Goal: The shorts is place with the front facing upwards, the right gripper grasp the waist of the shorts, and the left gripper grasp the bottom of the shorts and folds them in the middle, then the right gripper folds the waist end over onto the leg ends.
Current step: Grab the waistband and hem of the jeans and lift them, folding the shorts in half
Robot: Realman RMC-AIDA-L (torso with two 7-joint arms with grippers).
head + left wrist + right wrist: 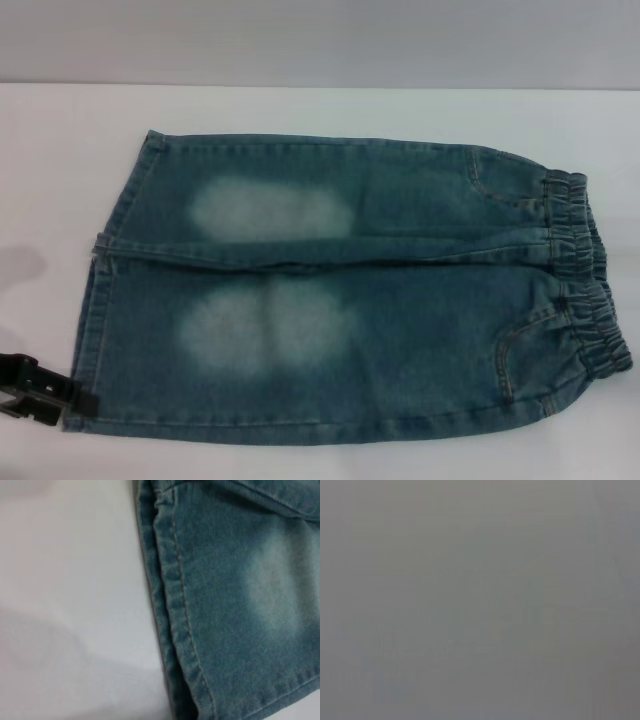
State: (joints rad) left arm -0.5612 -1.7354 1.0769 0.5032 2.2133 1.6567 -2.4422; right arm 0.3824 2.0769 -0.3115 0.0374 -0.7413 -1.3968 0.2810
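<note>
The shorts (350,290) lie flat on the white table (60,160), front side up, both legs side by side. The gathered elastic waist (582,270) is at the right. The bottom of the shorts, the two straight leg ends (95,330), points left. My left gripper (68,395) is at the near left corner, right against the hem of the near leg. The left wrist view shows that stitched hem (175,605) close up, with bare table (70,590) beside it. The right gripper is out of view, and the right wrist view is plain grey.
A pale wall (320,40) rises behind the table's far edge. White tabletop shows around the shorts on the far side and at the left.
</note>
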